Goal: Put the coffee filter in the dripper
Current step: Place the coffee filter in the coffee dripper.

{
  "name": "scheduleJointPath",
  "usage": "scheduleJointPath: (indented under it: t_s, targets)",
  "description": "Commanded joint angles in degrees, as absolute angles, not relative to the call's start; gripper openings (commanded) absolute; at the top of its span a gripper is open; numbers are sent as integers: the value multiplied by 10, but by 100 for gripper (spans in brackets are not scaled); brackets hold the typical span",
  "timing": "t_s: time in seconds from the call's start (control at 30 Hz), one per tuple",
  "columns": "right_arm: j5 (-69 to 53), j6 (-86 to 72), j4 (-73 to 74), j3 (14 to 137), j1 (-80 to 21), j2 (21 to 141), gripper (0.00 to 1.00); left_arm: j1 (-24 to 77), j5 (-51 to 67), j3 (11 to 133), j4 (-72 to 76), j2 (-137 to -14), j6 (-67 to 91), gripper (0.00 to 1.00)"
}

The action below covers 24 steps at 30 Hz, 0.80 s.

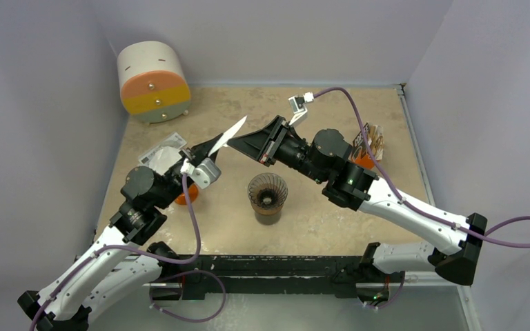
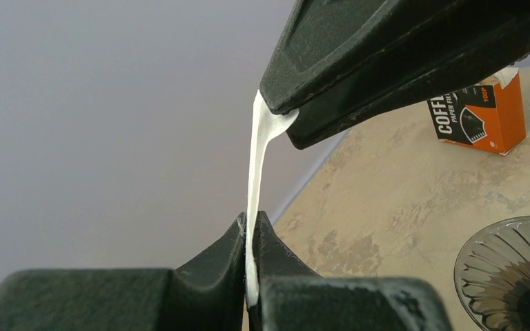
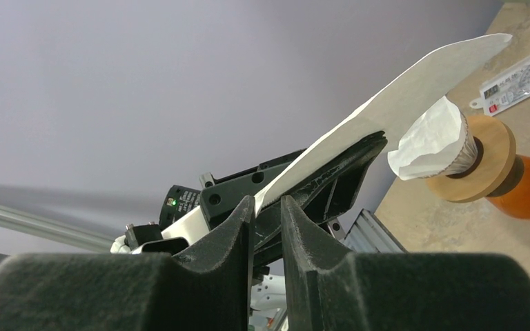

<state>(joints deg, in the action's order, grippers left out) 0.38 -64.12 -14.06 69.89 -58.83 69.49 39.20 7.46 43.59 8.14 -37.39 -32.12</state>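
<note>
Left gripper (image 2: 252,224) is clamped tight on the coffee filter (image 3: 400,89), right gripper (image 3: 268,207) sits barely apart around its edge, can't tell if it's pinching.

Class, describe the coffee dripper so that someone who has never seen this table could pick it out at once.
Start from the tan table and go to the middle of its near half. There stands the dripper. It is the only dark, ribbed, see-through cone; the box to its right is orange and the drum at the back is white, orange and yellow.
</note>
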Motion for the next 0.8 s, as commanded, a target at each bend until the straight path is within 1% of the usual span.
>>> scheduleJointPath:
  t_s: [0.0, 0.77]
  targets:
    - [1, -644, -172, 698, -591, 693, 22, 394, 81, 444, 107, -374, -311, 0]
    - [1, -644, -178, 687, -591, 693, 22, 395, 88, 456, 108, -381, -292, 0]
